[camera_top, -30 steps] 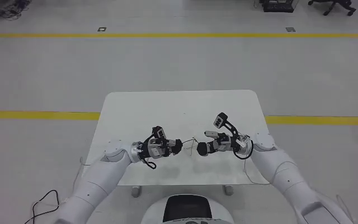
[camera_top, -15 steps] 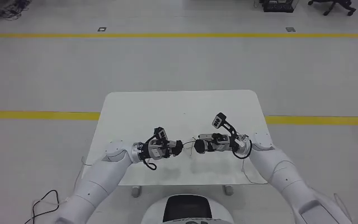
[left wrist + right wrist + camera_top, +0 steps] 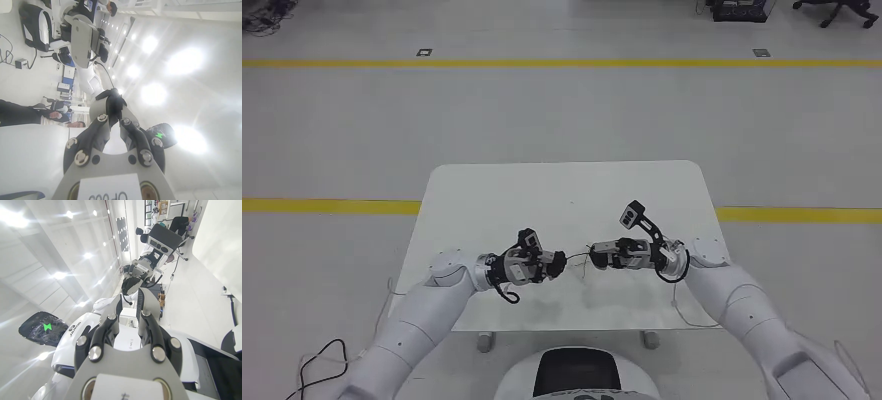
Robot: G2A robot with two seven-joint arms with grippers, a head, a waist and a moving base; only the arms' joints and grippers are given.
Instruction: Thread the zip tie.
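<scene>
Top view shows zip tie [image 3: 576, 256] between both jaws.

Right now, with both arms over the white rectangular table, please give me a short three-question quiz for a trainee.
1. True or false: the right gripper is open.
2. Which gripper is shut on the thin black zip tie? A) left gripper B) right gripper C) neither
3. Fill in: the white table lies ___ both grippers.
Key: 1 true; 2 A; 3 below.
</scene>
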